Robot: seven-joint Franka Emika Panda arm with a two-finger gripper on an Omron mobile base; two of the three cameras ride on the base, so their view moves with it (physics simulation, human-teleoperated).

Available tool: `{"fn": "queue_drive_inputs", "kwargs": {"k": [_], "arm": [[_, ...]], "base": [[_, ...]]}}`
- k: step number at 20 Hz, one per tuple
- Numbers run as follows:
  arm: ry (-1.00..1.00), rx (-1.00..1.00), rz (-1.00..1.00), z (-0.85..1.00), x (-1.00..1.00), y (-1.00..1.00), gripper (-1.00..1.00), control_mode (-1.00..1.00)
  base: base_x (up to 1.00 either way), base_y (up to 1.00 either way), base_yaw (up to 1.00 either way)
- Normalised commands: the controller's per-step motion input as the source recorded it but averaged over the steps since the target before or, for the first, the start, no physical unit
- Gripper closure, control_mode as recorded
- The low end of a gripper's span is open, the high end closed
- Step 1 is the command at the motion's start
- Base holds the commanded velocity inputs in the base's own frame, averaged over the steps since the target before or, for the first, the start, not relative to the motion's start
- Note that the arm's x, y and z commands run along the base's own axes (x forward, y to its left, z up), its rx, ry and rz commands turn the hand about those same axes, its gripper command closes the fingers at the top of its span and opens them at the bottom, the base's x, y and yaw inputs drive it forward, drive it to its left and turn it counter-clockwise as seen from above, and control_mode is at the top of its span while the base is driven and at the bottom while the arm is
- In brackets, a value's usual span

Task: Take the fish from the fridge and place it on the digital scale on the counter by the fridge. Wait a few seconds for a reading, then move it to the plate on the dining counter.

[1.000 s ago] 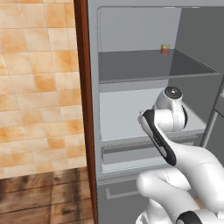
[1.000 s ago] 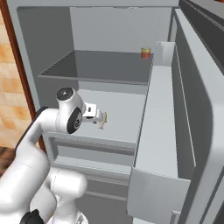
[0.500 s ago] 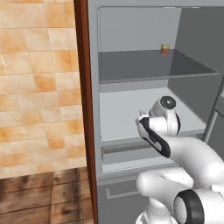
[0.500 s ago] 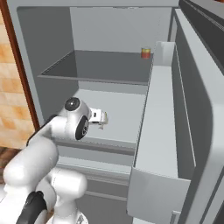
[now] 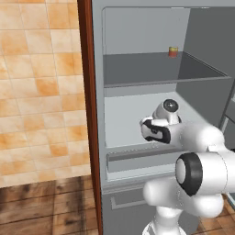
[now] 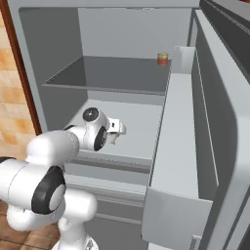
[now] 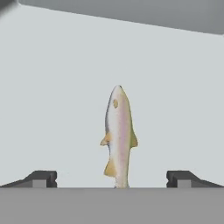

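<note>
Fish (image 7: 118, 135) dead ahead of the gripper (image 7: 112, 178) on the pale lower shelf (image 6: 141, 128) of the fridge (image 5: 137, 27), lying flat with its long axis running straight away from the hand: tail nearest, down between the two fingertips (image 7: 41, 178), head pointing toward the fridge's back wall. Sits about midway between the two tips in the hand view, clear daylight on either side, touching neither. Jaws spread wide, holding nothing.

Seen from the right base view, gripper (image 6: 116, 130) reaches in over that same lower shelf, under the darker upper shelf (image 6: 112, 78) of the fridge, pointing steeply down at the shelf. From the left base view, hand (image 5: 153, 130) sits just inside the fridge opening, above the drawer front (image 5: 137, 158). Small red-and-yellow can (image 6: 162, 59) stands on the upper shelf toward the fridge's back, well apart from the work and no obstacle.

Judged from this: closing line of the jaws runs across the fish's slim body, so already lined up for a pinch across the width rather than along the length. Remaining need looks like mainly a drop toward the shelf until the tips flank the body. Risk: a thin, low target, so closing too high could slip over it, or nudging the tail could skew it.
</note>
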Motion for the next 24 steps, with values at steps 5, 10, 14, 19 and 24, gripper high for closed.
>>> {"fn": "queue_drive_inputs", "kwargs": {"k": [5,10,14,19,24], "arm": [[0.0,0.05,0.0,-0.2,0.59,-0.06,-1.0,-1.0],[0.0,0.04,0.0,-0.28,0.4,-0.13,-1.0,-1.0],[0.0,0.02,-0.01,-0.33,0.22,-0.17,-1.0,-1.0],[0.01,0.01,-0.01,-0.39,0.19,-0.11,-1.0,-1.0],[0.04,0.01,0.0,-0.42,0.23,-0.01,1.0,-1.0]], "base": [[0.0,0.0,0.0],[0.0,0.0,0.0],[0.0,0.0,0.0],[0.0,0.0,0.0],[0.0,0.0,0.0]]}}
